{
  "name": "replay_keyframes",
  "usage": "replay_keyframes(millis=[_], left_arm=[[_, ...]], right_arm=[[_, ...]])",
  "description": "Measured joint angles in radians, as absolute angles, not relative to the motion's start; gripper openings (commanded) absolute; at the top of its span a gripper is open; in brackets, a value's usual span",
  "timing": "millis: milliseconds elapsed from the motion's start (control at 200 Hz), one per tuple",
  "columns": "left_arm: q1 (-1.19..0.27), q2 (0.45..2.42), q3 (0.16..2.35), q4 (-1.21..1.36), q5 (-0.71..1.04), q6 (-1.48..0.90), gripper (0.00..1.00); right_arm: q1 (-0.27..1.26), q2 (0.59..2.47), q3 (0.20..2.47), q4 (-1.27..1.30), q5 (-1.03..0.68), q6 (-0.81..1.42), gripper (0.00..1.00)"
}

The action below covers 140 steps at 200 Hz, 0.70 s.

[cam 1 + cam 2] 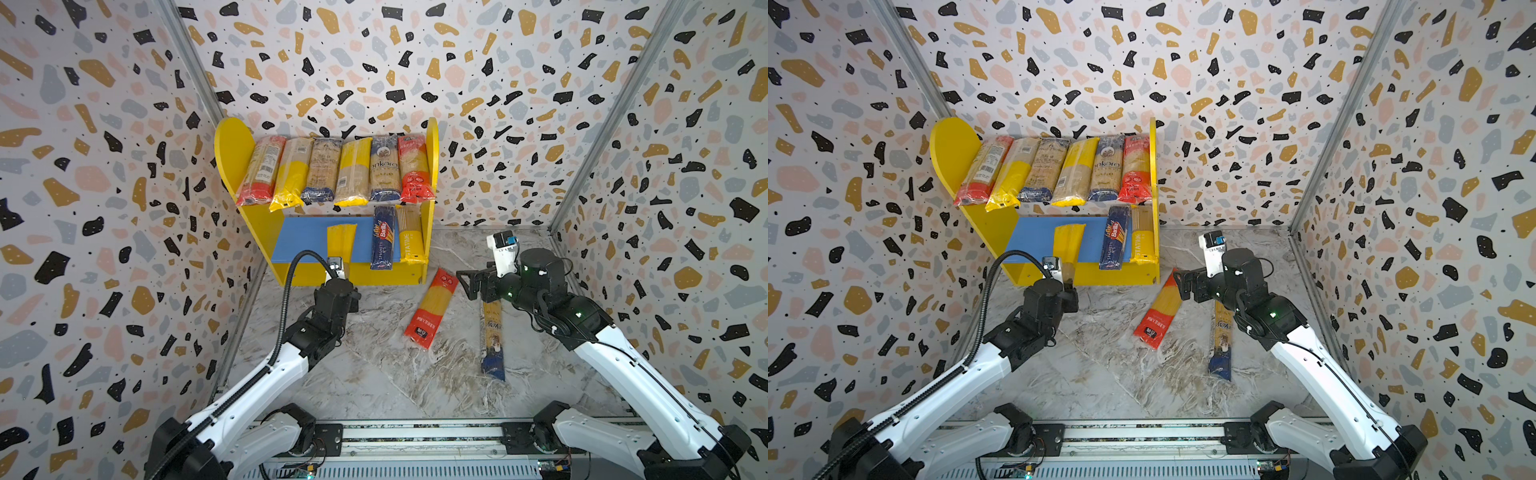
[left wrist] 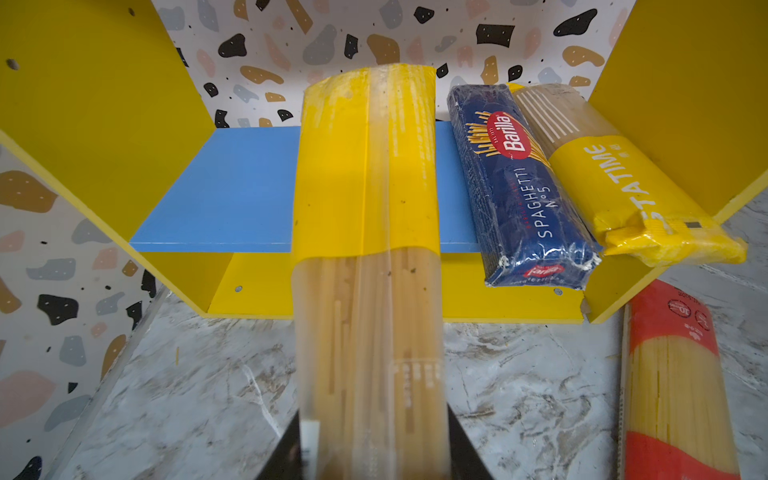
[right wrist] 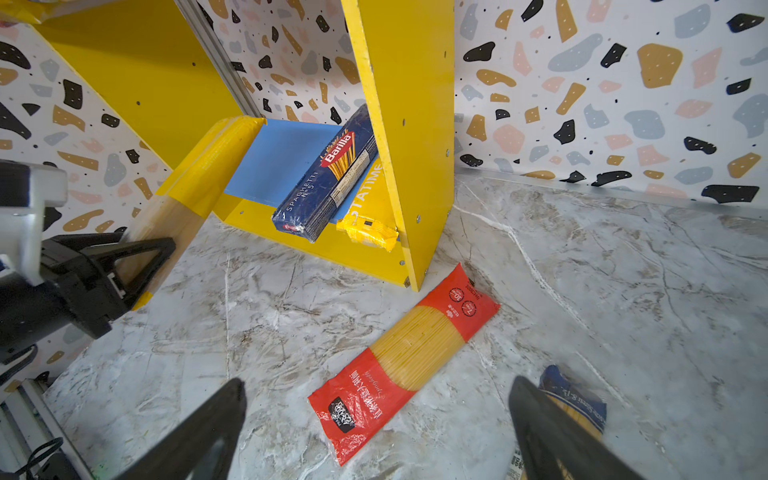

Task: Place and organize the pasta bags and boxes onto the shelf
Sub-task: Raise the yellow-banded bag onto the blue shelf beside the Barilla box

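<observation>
Marble tabletop [image 1: 374, 374], terrazzo walls [image 1: 104, 208]. Our left gripper [image 2: 374, 419] pinches the near end of a yellow-banded bag [image 2: 365, 187], whose far end reaches over the blue lower board [image 2: 232, 195]. It points lengthwise, we judge so that it slides in left of the Barilla box [image 2: 519, 187] and yellow bag [image 2: 615, 187]. On the shelf [image 1: 232, 158], the upper tier holds six packs [image 1: 340, 170]. Our right gripper [image 3: 378, 384] hangs spread just right of the red bag [image 3: 407, 357]; a blue bag [image 1: 493, 336] lies partly beneath it.

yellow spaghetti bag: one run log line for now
left claw shut on yellow spaghetti bag | far end over blue lower board | right claw open, empty | red bag, blue bag on table
</observation>
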<state>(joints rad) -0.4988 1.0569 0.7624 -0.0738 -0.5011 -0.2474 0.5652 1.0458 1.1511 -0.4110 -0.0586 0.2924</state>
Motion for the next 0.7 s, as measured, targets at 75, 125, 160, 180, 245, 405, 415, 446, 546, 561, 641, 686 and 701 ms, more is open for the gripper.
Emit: replay_keyframes(millis=[75,125,160,180,245,405,415,446,546,561,641,686,701], left_arm=[[-0.468,1.108,0.791,-0.043,-0.459,-0.246,0.0],[-0.451,1.143,0.809,-0.018,-0.438,-0.246,0.0],[-0.441,1.166,0.822,-0.003,-0.425,-0.246,0.0],[-0.437,1.177,0.83,0.003,-0.42,-0.246,0.0],[-0.424,1.221,0.859,0.028,-0.403,-0.246,0.0],[-0.406,1.328,0.931,0.078,-0.364,-0.245,0.0],[-0.405,1.332,0.933,0.081,-0.363,-0.245,0.0],[-0.403,1.351,0.941,0.093,-0.355,-0.245,0.0],[-0.397,1.404,0.957,0.123,-0.34,-0.245,0.0],[-0.396,1.411,0.959,0.125,-0.339,-0.245,0.0],[-0.389,1.45,0.968,0.136,-0.33,-0.244,0.0],[-0.385,1.471,0.975,0.137,-0.329,-0.242,0.0],[-0.384,1.478,0.978,0.137,-0.33,-0.242,0.0]], right_arm=[[0.558,1.046,1.151,-0.411,-0.064,0.292,0.99],[0.554,1.046,1.151,-0.411,-0.07,0.292,0.99],[0.552,1.047,1.151,-0.411,-0.076,0.293,0.99],[0.551,1.048,1.151,-0.411,-0.08,0.292,0.99],[0.55,1.051,1.151,-0.411,-0.088,0.292,0.99],[0.549,1.079,1.151,-0.411,-0.121,0.293,0.99],[0.549,1.081,1.151,-0.411,-0.123,0.293,0.99],[0.549,1.088,1.151,-0.41,-0.131,0.294,0.99],[0.549,1.108,1.151,-0.405,-0.153,0.294,0.99],[0.549,1.112,1.151,-0.404,-0.157,0.294,0.99],[0.549,1.124,1.151,-0.402,-0.168,0.294,0.99],[0.549,1.13,1.151,-0.402,-0.17,0.293,0.99],[0.549,1.132,1.152,-0.402,-0.17,0.293,0.99]])
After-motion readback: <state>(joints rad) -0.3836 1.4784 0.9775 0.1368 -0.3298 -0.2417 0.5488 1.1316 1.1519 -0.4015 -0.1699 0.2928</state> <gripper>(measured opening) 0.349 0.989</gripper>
